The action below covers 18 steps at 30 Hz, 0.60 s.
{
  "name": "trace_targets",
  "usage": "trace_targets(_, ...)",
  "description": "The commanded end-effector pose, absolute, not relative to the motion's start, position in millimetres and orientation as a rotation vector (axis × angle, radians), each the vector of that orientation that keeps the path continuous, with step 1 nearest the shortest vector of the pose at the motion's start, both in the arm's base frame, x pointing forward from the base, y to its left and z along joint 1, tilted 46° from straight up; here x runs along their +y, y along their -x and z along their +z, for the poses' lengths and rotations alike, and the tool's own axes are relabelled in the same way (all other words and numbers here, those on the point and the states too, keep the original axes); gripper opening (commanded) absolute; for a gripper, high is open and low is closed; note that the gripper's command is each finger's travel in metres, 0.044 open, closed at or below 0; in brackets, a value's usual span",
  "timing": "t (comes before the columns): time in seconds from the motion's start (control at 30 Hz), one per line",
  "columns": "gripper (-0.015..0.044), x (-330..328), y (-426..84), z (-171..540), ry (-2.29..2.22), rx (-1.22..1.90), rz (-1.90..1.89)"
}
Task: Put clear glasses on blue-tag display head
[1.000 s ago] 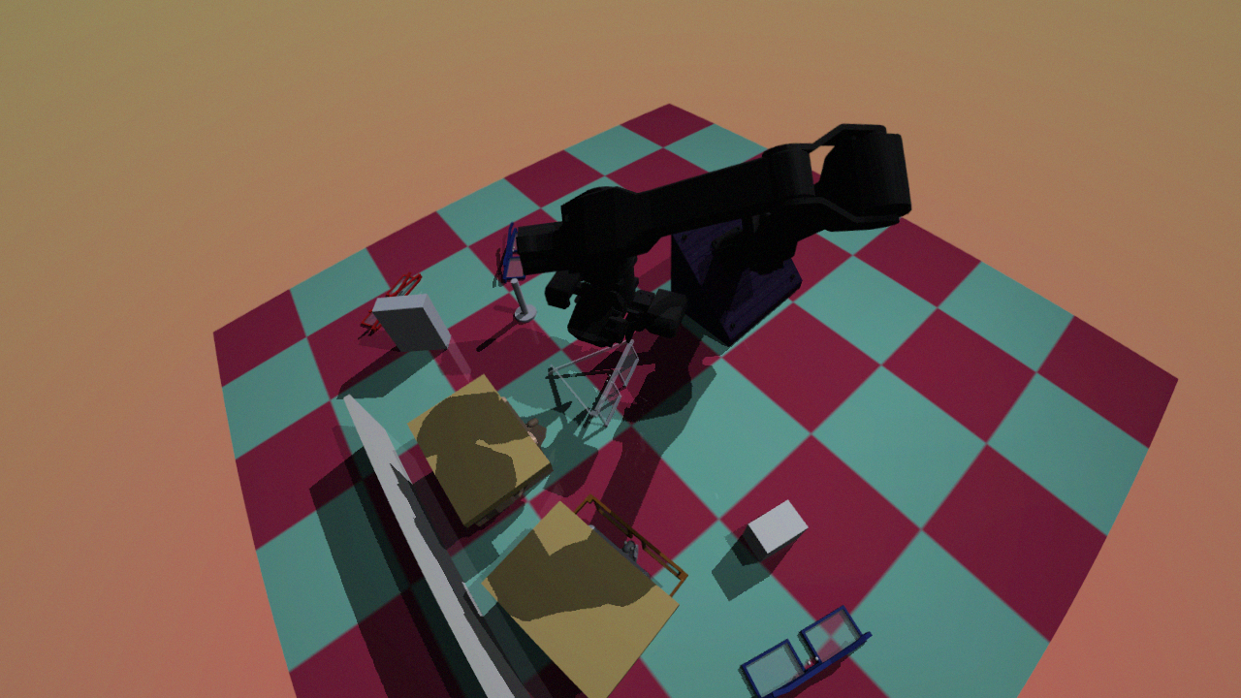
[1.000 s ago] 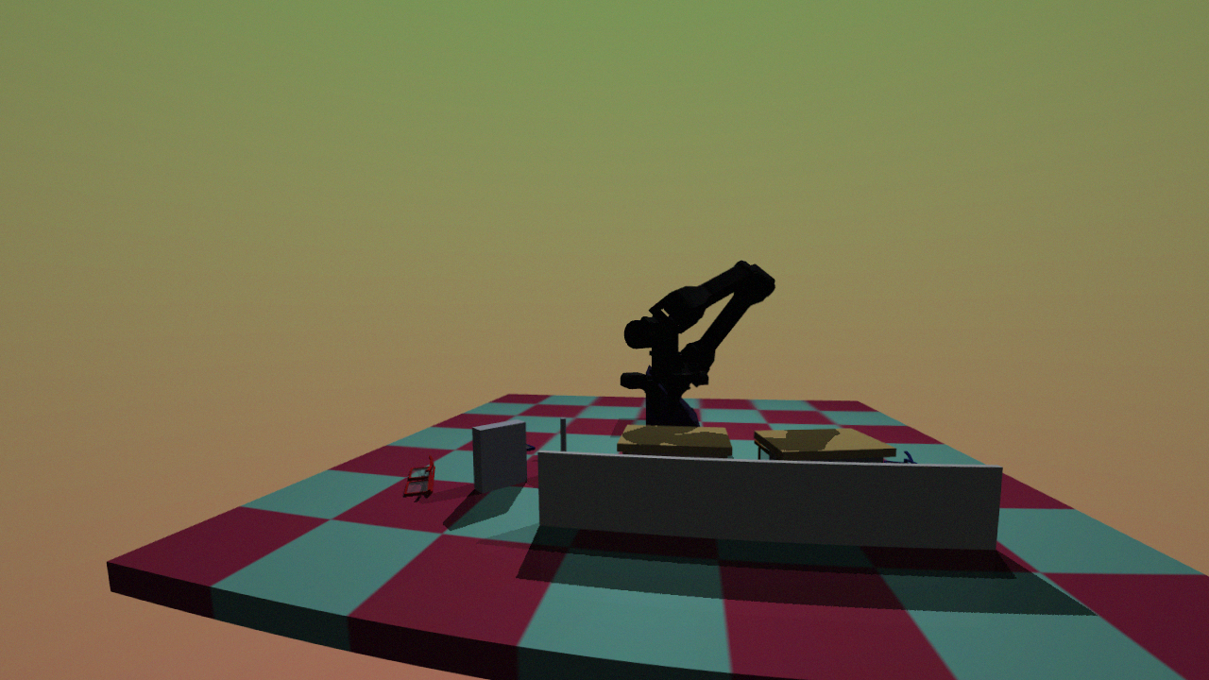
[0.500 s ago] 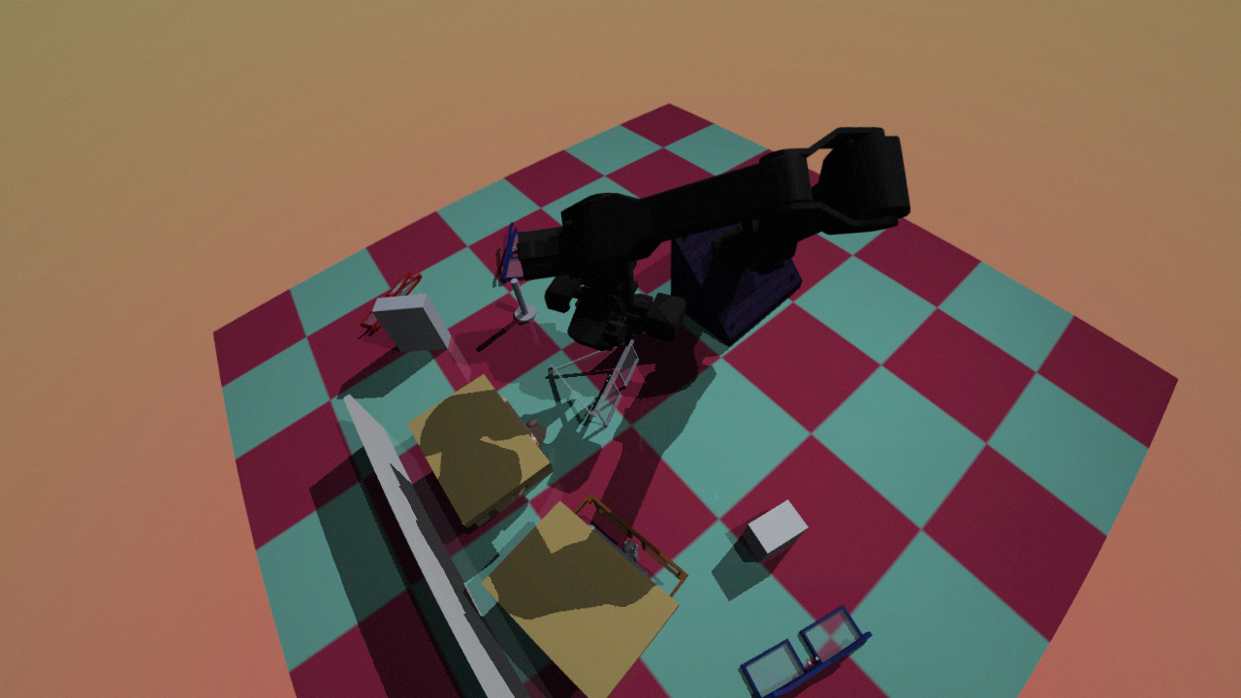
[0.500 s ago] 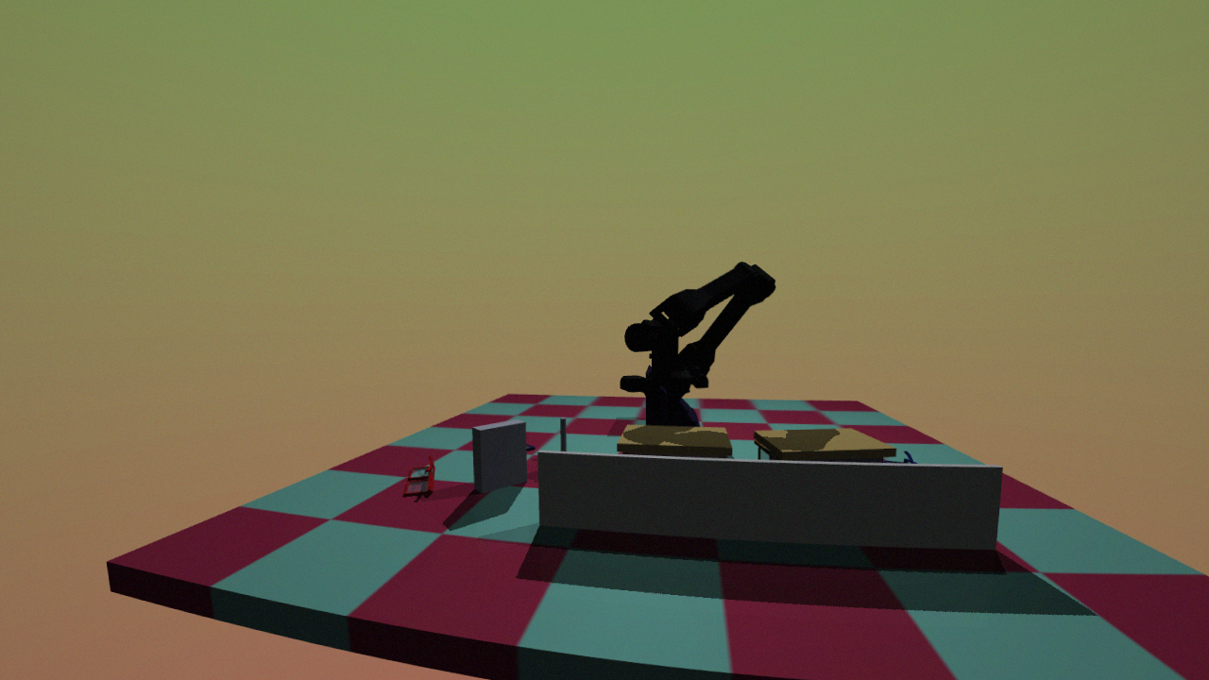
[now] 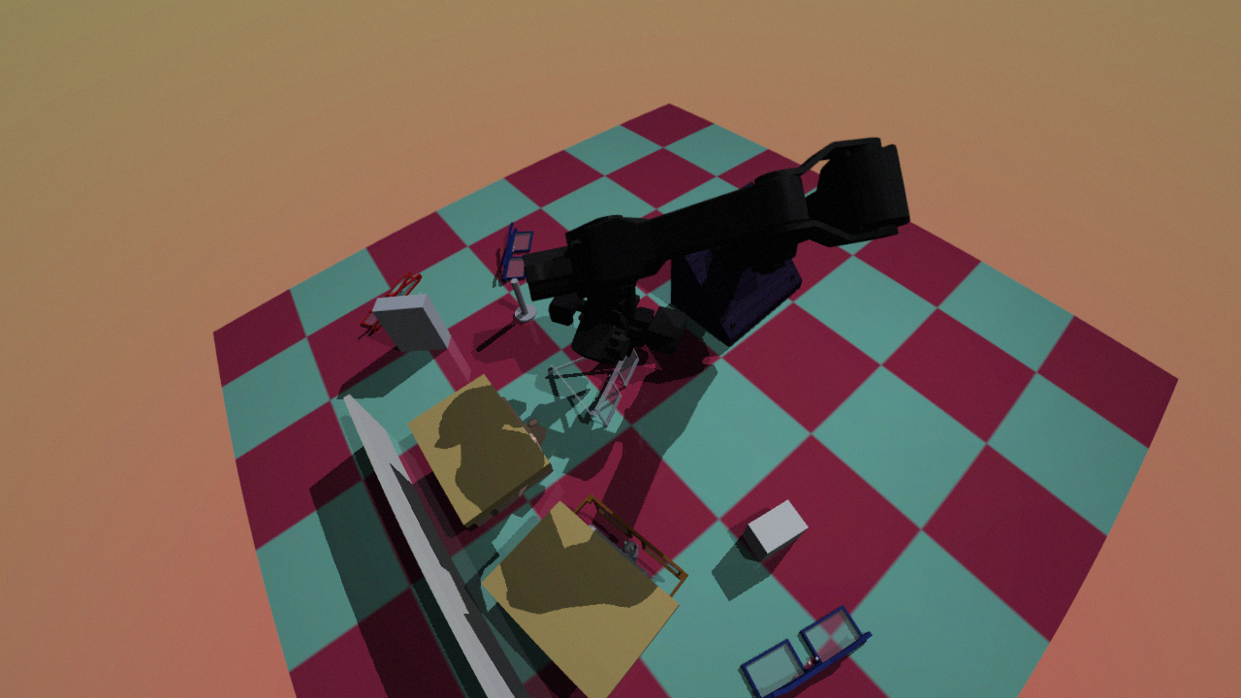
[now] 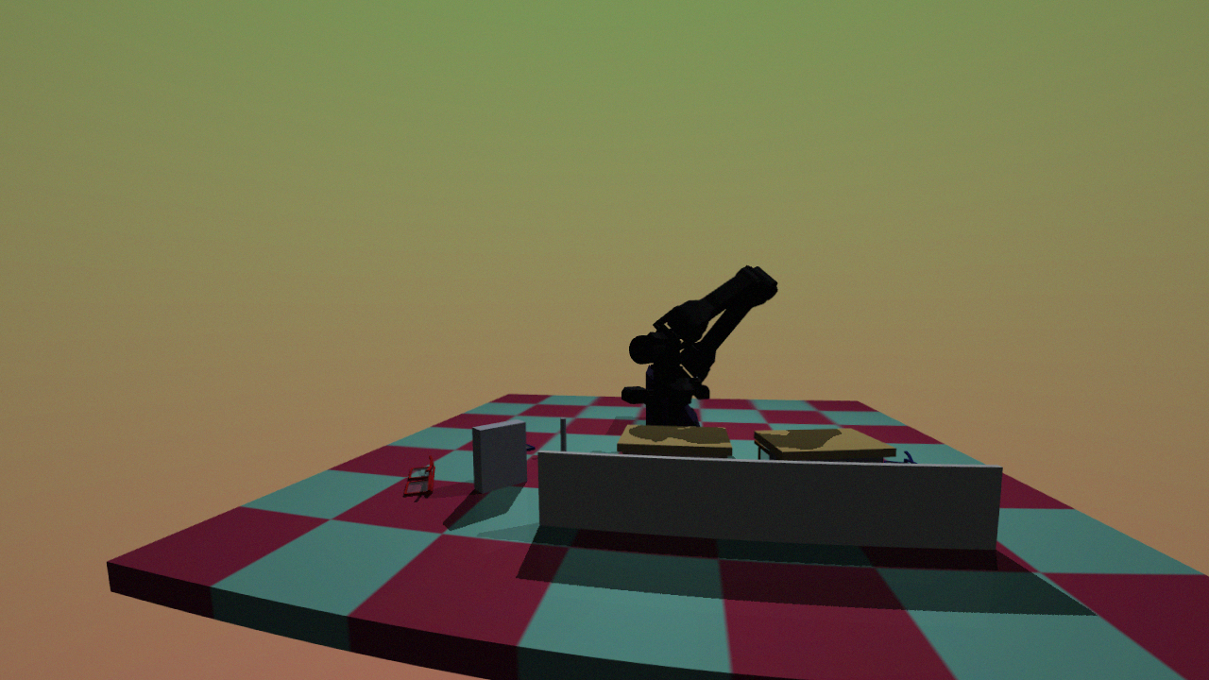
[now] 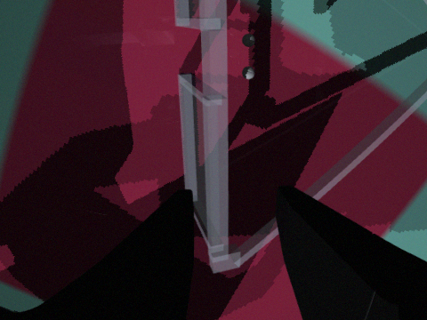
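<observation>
The clear glasses stand on the checkered table, their thin temples reaching left in the top view. My gripper points down over one end of their front frame. The fingers are partly open, one on each side of the frame; a gap shows on the right finger's side, and the left finger is very close. A head shows only its face edge under a tan cover. The other head is under a second cover, behind orange-brown glasses. No blue tag is discernible.
Tan covers overhang the heads. A long white wall stands behind them. A grey block, a post beside blue glasses, red glasses, a white block and blue glasses surround the area.
</observation>
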State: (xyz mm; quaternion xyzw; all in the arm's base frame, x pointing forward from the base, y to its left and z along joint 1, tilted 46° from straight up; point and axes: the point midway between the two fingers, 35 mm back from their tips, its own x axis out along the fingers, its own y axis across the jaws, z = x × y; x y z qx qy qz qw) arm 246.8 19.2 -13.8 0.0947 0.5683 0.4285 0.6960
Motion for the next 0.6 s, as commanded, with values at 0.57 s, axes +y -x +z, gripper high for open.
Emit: trace_targets(0.57,0.012,47,-243,-31,-0.221,1.267,0.964)
